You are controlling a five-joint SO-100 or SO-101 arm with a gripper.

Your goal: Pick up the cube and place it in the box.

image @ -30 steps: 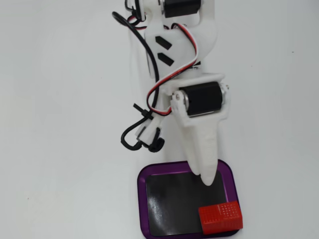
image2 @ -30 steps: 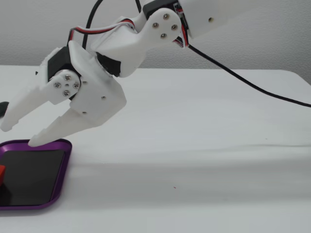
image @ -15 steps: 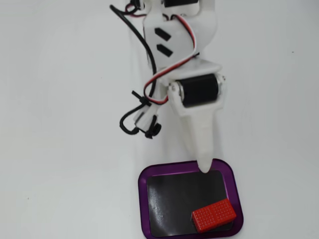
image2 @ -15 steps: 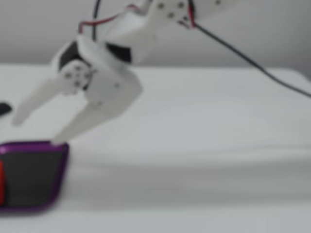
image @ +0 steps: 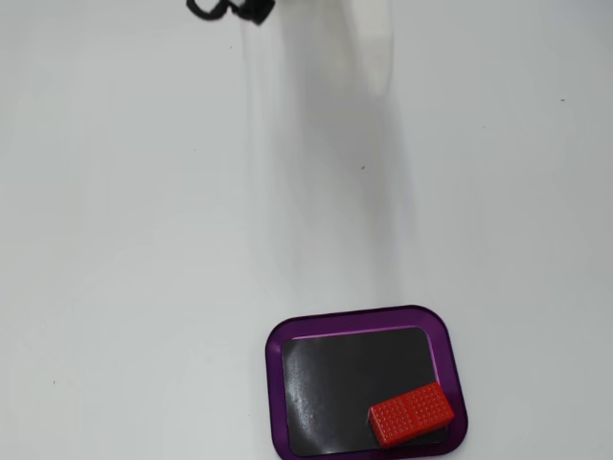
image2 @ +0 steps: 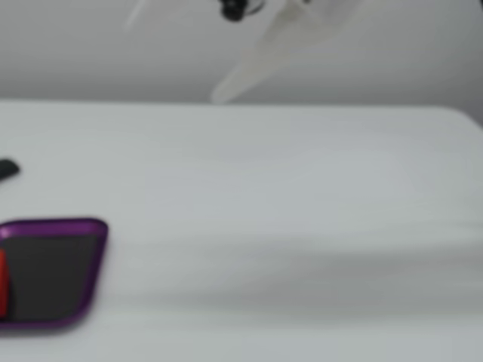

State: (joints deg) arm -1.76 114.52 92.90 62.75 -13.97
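On the white bench (image: 144, 240) I count one box (image: 272, 383) and one cube (image: 411, 414), nothing more of either. From the fixed view looking down, the box sits at the lower edge, right of centre, its purple rim cut off along the bottom. The red cube lies inside it, flat on the dark floor in the lower right corner, turned slightly askew and close to the rim there.

Up at the top edge of that view, left of centre, only a small black part of my arm (image: 225, 9) shows, with a pale blurred streak beside it. My end effector is too smeared to make out, so I cannot tell whether its fingers are apart or together.

From the low fixed view, the box (image2: 90, 260) is cut off at the left edge, and the cube (image2: 3, 283) appears only as a thin red sliver. Everything there is soft and out of focus. A small dark object (image2: 7, 169) lies at the left edge; I cannot identify it.
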